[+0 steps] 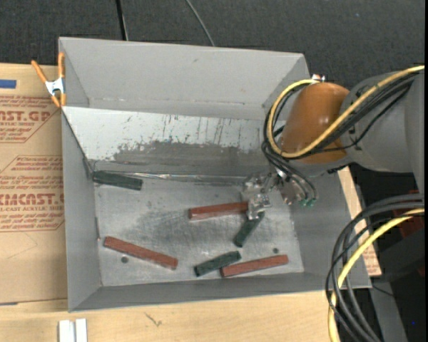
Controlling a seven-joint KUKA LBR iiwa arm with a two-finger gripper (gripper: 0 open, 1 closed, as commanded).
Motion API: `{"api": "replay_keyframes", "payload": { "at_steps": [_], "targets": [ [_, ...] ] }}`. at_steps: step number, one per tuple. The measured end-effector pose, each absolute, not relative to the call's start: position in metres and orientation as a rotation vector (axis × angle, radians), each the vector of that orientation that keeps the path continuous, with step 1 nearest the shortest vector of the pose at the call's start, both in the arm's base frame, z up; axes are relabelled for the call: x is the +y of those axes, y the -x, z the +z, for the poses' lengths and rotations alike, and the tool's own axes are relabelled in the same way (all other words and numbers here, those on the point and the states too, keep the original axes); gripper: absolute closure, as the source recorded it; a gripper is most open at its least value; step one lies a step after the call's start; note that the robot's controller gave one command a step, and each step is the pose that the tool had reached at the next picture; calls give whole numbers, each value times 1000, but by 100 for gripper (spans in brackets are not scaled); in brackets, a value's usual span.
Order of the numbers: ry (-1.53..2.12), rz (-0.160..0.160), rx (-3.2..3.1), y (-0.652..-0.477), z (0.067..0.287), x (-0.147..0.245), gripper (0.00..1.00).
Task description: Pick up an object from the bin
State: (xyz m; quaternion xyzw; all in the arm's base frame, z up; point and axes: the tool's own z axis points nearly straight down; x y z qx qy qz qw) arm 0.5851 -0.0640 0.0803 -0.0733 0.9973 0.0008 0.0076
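Seemingly the jaws sat at the right end of the red bar (217, 210), which ran leftward; a green bar (245, 231) slanted just below. Their opening couldn't be told.

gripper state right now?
Cannot be told: the gripper sits at the right end of a red-brown stick, beside a dark green stick.

Setting recorded as a robotics lab test cell. A scratched grey metal bin (78, 212) is set on a pale wooden tabletop (200, 323), with dark carpet (328, 13) beyond. An industrial arm (392, 120), fitted with an orange cover (310, 120) and looped yellow cables (337, 266), is seen at the right. Plain red-brown and dark green sticks (140, 253) are scattered inside the bin.
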Motion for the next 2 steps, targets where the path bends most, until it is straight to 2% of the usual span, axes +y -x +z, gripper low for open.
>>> {"api": "replay_keyframes", "payload": {
  "at_steps": [1, 2],
  "targets": [
    [229, 3, 3114, -586, 80, -63, 100],
    [267, -1, 3126, -586, 221, -81, 100]
  ]
}}
